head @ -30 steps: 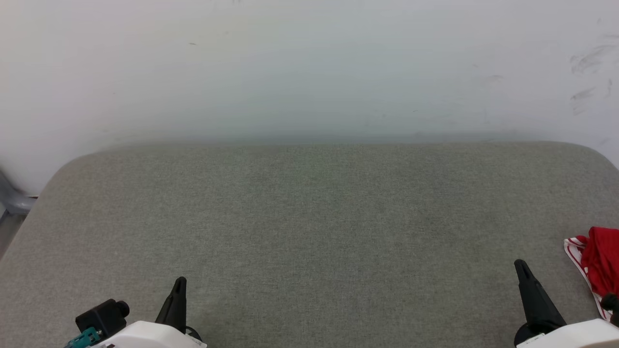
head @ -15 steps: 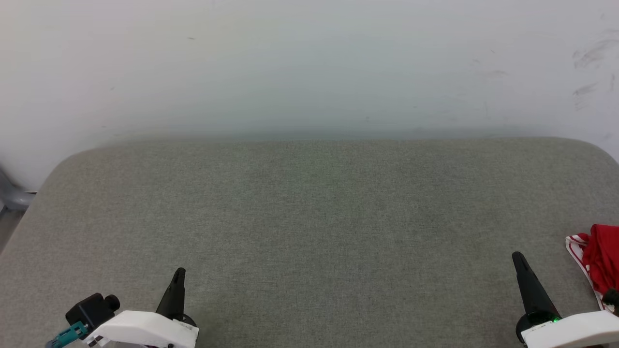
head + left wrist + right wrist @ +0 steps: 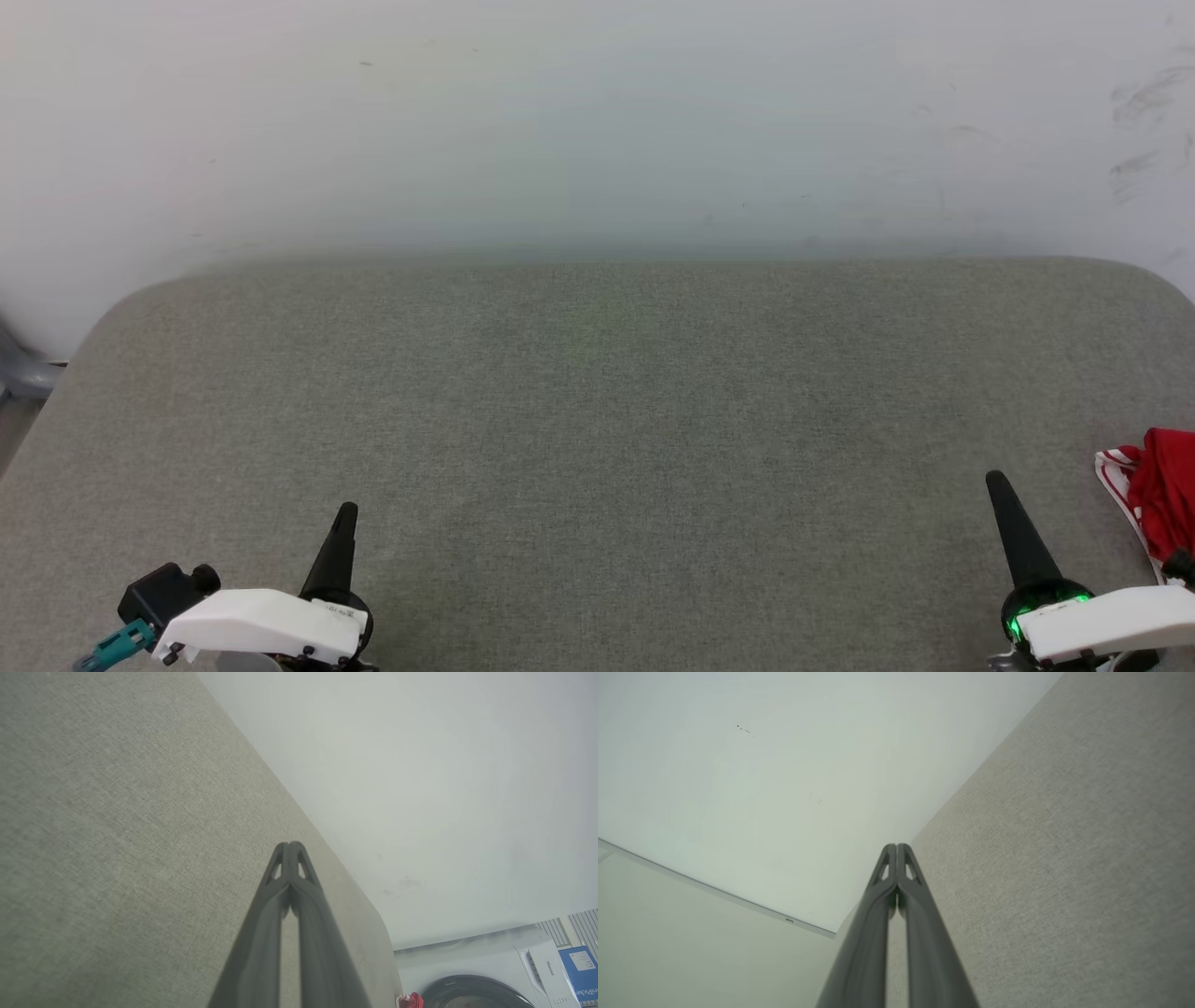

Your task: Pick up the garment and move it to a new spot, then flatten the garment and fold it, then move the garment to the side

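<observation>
The garment (image 3: 1158,490) is a crumpled red heap with a white, red-striped edge, lying at the far right edge of the grey fabric table (image 3: 597,420); a sliver of the garment (image 3: 410,1000) also shows in the left wrist view. My right gripper (image 3: 997,481) hovers at the lower right, a short way left of the garment and apart from it, its fingers pressed together and holding nothing (image 3: 896,847). At the lower left my left gripper (image 3: 346,511) is likewise shut and empty (image 3: 289,844).
A white wall (image 3: 597,121) rises directly behind the table's far edge. A washing machine (image 3: 476,975) and a blue box (image 3: 581,975) stand beyond the table's right end. A grey object (image 3: 19,378) sits off the table's left corner.
The head view has tilted, so the table and garment sit slightly higher in the picture. Both grippers remain shut and low in the view, showing more of their white wrists.
</observation>
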